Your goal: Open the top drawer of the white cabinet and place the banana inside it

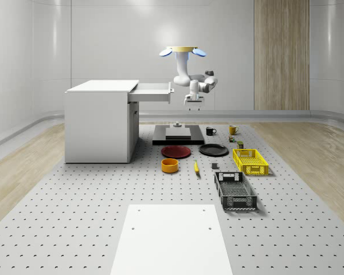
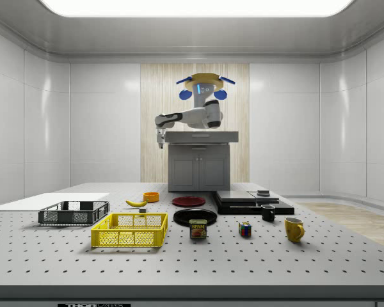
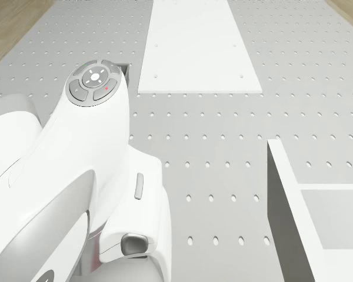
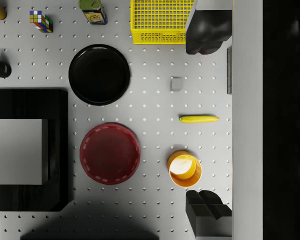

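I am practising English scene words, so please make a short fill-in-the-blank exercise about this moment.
1. The top drawer of the white box-shaped cabinet is ____.
2. The long yellow banana lies on the ____.
3. The round orange bowl stands beside the flat round ____ plate.
4. The drone hovers beside the drawer, with its hand over the ____.

Missing words: open; table; red; table

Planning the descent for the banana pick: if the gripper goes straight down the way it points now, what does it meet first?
Likely bare table, between the banana and red plate. The gripper hangs beside the open drawer.
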Motion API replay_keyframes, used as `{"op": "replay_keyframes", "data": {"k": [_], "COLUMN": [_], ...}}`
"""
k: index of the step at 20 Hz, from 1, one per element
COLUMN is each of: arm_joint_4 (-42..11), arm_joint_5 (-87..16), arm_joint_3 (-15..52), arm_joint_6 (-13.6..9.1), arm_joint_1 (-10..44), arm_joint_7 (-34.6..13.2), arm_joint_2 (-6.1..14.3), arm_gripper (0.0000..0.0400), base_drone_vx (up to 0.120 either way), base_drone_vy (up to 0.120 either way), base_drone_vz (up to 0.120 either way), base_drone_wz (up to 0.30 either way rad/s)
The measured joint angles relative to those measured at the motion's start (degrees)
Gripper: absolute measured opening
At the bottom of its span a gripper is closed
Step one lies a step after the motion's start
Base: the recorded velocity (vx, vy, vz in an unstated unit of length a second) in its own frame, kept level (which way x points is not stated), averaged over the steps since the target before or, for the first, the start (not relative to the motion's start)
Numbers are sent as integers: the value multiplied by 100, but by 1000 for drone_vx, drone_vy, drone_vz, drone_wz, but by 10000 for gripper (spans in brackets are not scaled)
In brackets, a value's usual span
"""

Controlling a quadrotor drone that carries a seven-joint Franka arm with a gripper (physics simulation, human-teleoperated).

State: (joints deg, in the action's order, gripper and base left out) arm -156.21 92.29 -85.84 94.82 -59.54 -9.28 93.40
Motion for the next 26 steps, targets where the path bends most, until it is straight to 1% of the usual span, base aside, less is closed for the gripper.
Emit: {"op": "replay_keyframes", "data": {"k": [2,5,8,14,16,18,19,22,26], "arm_joint_4": [0,0,0,0,0,0,0,0,0], "arm_joint_5": [0,1,1,2,2,2,2,3,3], "arm_joint_3": [0,0,0,0,0,0,0,0,0], "arm_joint_6": [-1,-2,-3,-4,-5,-5,-5,-6,-6], "arm_joint_1": [0,0,0,0,0,0,0,0,0], "arm_joint_7": [0,0,0,0,0,0,0,0,0], "arm_joint_2": [-1,-2,-3,-5,-5,-6,-6,-6,-7], "arm_gripper": [400,400,400,400,400,400,400,400,400], "base_drone_vx": [120,120,120,120,120,120,120,120,20], "base_drone_vy": [20,0,0,0,0,100,0,0,0], "base_drone_vz": [-20,-107,-13,-120,0,0,0,-107,-120], "base_drone_wz": [0,0,0,0,0,0,0,0,0]}}
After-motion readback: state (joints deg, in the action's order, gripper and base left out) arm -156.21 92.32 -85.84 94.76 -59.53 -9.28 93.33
